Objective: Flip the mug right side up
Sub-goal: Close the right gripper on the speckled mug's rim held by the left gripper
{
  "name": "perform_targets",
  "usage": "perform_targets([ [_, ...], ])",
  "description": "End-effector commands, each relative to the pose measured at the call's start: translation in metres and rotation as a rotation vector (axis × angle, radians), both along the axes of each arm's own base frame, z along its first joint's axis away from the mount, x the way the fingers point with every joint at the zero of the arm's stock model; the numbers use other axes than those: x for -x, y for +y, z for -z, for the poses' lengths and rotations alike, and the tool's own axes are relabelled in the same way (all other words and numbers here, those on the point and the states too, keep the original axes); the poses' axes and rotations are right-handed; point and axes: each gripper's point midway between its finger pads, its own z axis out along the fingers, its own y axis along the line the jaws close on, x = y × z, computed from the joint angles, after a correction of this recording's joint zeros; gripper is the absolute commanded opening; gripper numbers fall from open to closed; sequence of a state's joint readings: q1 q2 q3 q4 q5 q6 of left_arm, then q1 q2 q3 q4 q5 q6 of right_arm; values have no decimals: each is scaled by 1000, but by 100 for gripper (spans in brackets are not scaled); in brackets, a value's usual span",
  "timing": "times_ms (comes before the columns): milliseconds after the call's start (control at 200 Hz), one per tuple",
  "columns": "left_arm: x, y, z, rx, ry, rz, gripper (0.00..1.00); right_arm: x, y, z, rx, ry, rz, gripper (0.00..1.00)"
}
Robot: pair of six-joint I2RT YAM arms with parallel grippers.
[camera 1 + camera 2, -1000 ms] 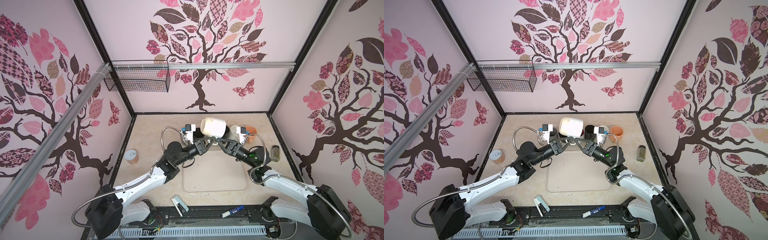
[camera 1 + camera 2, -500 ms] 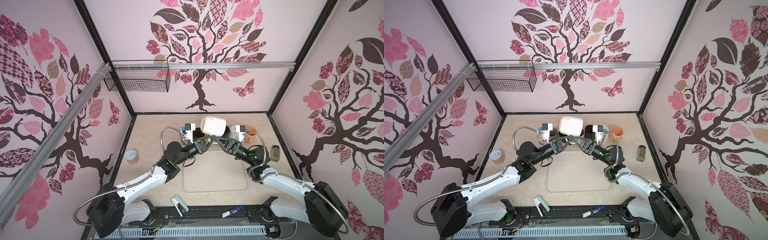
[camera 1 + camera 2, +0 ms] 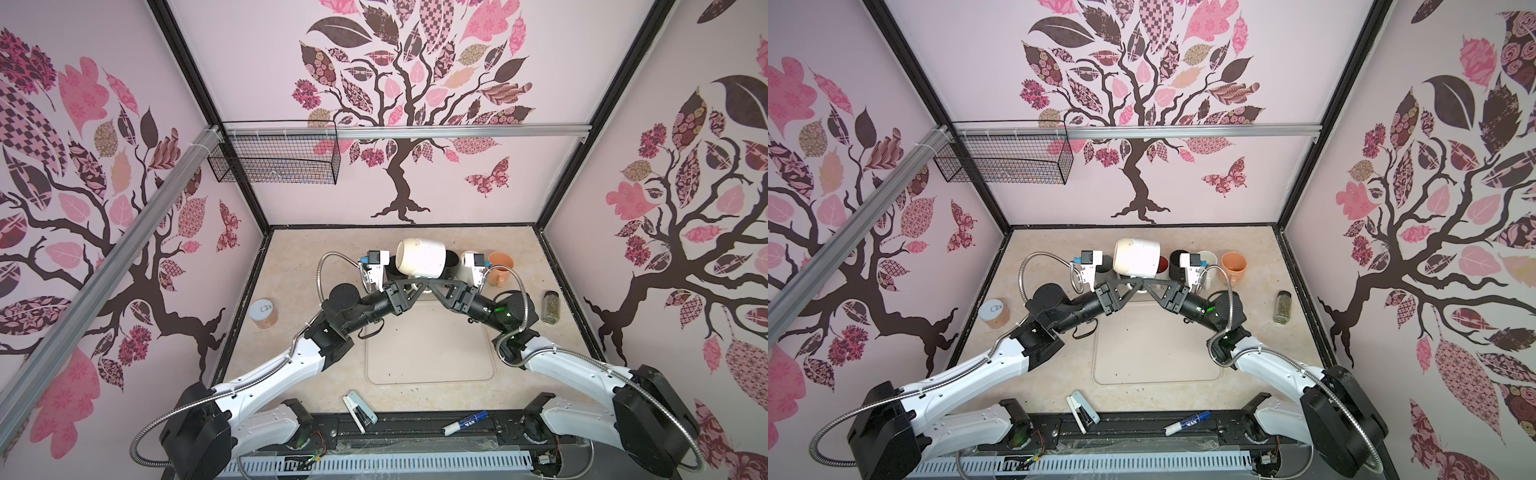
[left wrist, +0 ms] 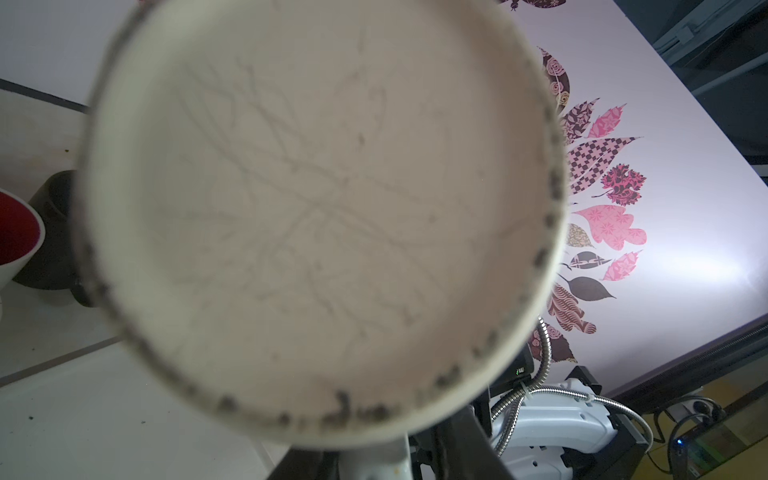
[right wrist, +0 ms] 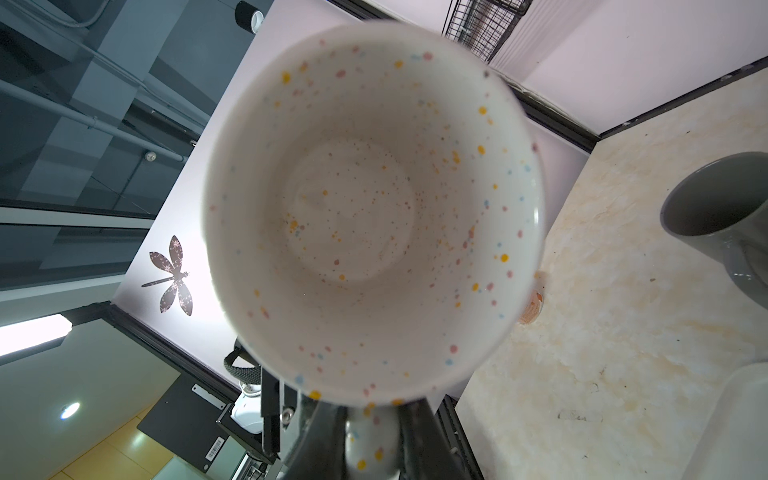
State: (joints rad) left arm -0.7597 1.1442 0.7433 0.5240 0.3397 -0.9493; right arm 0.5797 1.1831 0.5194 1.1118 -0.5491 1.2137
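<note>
The mug [image 3: 419, 257] is held off the table [image 3: 291, 266] on its side, its handle clamped by the right gripper [image 3: 434, 286]. The left gripper [image 3: 419, 286] is set at that handle — whether it grips cannot be told. Dark cups [image 3: 452, 262] behind are partly hidden by it; an orange cup [image 3: 500, 268] is seen beside them.

The mug [image 3: 419, 257] hangs on its side over the far middle of the table [image 3: 299, 257], before a row of cups [image 3: 500, 268]. A tin [image 3: 263, 313] stands left, a jar [image 3: 550, 306] right, a mat [image 3: 430, 353] nearer, stapler [image 3: 359, 409] and marker [image 3: 464, 422] nearest
</note>
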Motion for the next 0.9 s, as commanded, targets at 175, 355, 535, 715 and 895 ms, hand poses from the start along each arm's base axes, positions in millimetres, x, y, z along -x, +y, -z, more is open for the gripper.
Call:
perform_targets([
  [175, 1, 25, -50, 68, -144, -80, 37, 9, -7, -38, -41, -119, 13, 0],
  [355, 0, 28, -52, 66, -147, -85, 36, 11, -6, -40, -38, -130, 4, 0],
  [535, -2, 19, -48, 60, -128, -44, 34, 13, -1, -39, -39, -130, -34, 0],
  [715, -5, 11, -44, 56, -112, -18, 29, 15, 2, -44, -36, -147, -56, 0],
  [895, -7, 7, -44, 62, -100, -1, 20, 19, 5, -44, -31, -158, -80, 0],
])
